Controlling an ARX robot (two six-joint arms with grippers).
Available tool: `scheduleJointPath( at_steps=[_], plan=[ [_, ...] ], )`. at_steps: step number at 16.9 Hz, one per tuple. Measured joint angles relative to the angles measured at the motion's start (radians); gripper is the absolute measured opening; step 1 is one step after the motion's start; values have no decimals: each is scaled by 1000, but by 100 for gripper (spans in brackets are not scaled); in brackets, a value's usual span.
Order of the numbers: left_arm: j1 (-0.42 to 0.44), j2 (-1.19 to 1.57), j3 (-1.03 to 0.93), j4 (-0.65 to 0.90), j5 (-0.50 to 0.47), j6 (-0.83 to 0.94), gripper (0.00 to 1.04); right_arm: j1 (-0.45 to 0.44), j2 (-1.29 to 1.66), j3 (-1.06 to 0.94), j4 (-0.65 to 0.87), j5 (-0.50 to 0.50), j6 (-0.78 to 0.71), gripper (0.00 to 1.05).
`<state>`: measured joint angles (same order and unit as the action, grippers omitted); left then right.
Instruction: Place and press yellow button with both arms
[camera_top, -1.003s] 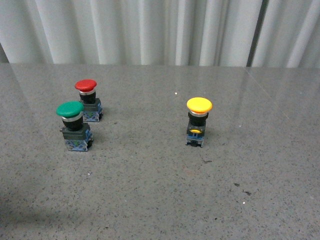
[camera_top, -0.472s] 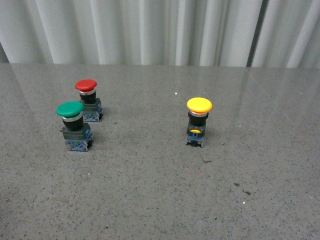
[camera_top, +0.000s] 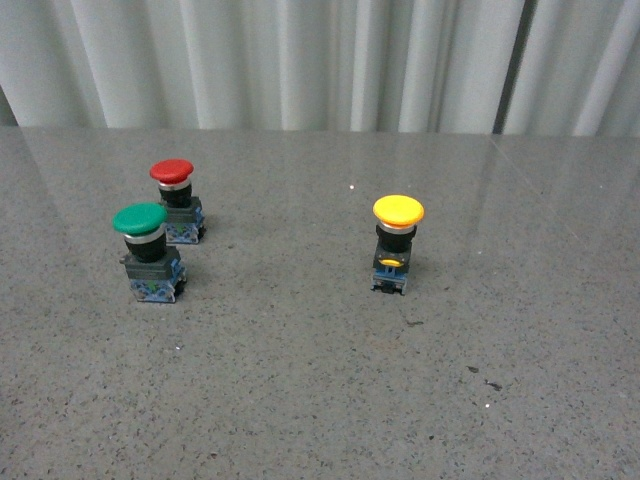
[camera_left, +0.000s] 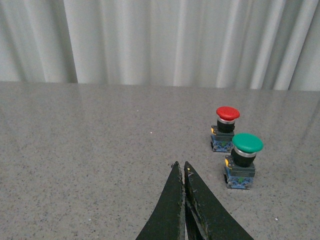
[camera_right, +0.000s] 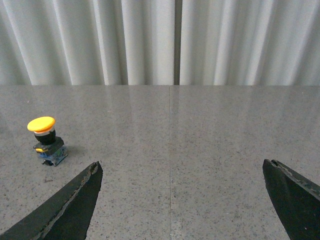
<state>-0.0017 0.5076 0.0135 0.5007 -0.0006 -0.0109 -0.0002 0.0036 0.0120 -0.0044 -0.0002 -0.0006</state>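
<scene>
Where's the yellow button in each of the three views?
Front view: yellow button right of centre, upright on the table.
Left wrist view: not in it; only the red button and green button.
Right wrist view: yellow button upright, outside the open right gripper.
Shared landmark: the white curtain behind the table.

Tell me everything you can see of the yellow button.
The yellow button has a round, glossy yellow mushroom cap on a silvery collar and black neck, above a blue-grey base bearing a small yellow mark. It looks plastic. It stands upright on the grey speckled table, right of centre in the front view; only the table touches it.
</scene>
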Motion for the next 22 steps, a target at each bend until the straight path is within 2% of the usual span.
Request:
scheduleJointPath(
  at_steps=[7,15,17,22],
  plan=[
    [0,-201,0,-193,0,0,2,0,0,0,0,0,0,98],
    [0,-336,0,-328,0,0,2,0,0,0,0,0,0,98],
    [0,-492,0,-511,0,0,2,0,0,0,0,0,0,98],
    [0,-500,0,-505,0,0,2,0,0,0,0,0,0,98]
  ],
)
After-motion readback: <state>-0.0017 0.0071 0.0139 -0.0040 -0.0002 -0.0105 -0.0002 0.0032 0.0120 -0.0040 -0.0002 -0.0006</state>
